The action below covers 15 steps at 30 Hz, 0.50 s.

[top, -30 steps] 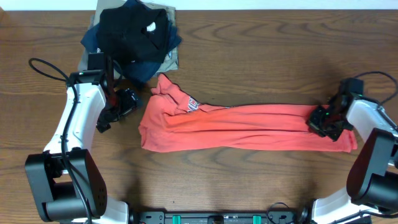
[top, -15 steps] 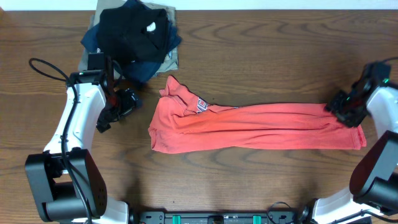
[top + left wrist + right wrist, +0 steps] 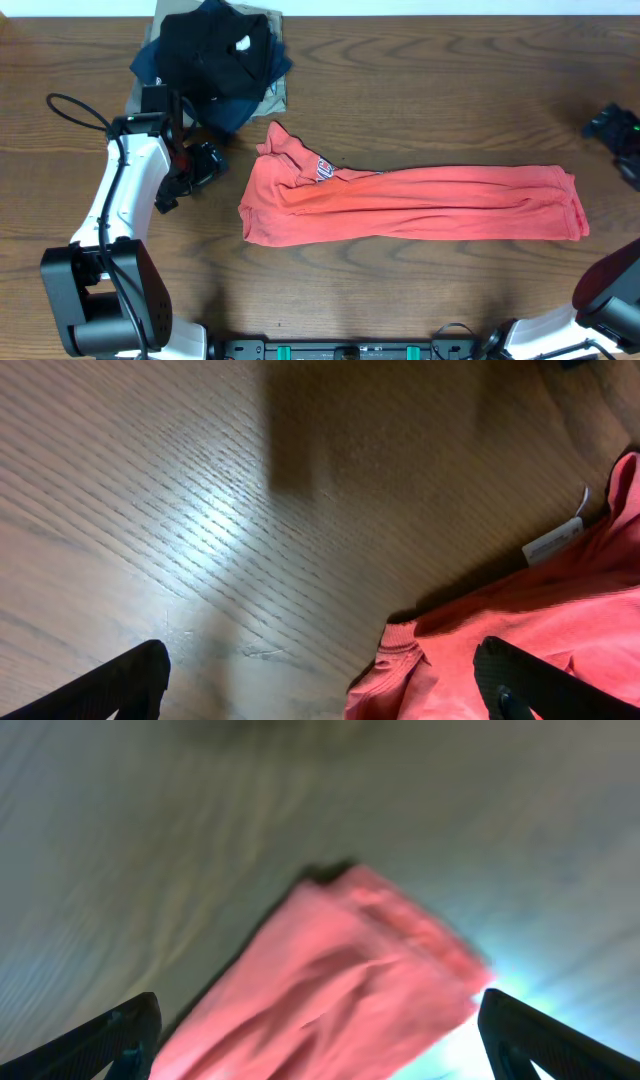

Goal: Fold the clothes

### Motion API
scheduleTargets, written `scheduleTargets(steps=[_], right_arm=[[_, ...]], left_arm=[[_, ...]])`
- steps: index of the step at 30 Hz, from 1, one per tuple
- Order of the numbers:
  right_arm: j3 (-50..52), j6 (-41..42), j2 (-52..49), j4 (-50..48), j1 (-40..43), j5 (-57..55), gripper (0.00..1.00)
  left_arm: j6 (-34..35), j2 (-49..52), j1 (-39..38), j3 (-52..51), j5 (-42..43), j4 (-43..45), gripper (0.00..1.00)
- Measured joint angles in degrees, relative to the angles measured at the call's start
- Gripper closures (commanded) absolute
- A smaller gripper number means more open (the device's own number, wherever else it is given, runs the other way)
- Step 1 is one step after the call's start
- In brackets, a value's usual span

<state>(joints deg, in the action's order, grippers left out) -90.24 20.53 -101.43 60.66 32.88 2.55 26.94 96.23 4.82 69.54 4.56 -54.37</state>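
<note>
Overhead, the right gripper (image 3: 614,129) is a dark smudge sliced by the picture's edge, so its jaws can't be read there. Its own camera is smeared: the T-shirt (image 3: 340,980) is a pink blur without hem or seam, and its fingers (image 3: 110,1045) poke in only at the bottom corners. The lettering (image 3: 325,169) is mostly folded under and unreadable. The neck label (image 3: 553,541) has print too small to read. The pile of dark clothes (image 3: 215,50) buries most of its khaki layer.
</note>
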Motion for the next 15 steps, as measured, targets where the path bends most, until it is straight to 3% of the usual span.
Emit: scheduleTargets(steps=[8, 15], right_arm=[[5.27, -3.43, 0.02, -9.77, 5.99, -3.54, 0.01], [14.01, -21.44, 0.02, -15.69, 7.15, 5.9, 0.01]], left_arm=[[0.0, 0.0, 0.0, -0.52, -0.02, 0.44, 0.02], [0.0, 0.0, 0.0, -0.52, -0.02, 0.61, 0.02]])
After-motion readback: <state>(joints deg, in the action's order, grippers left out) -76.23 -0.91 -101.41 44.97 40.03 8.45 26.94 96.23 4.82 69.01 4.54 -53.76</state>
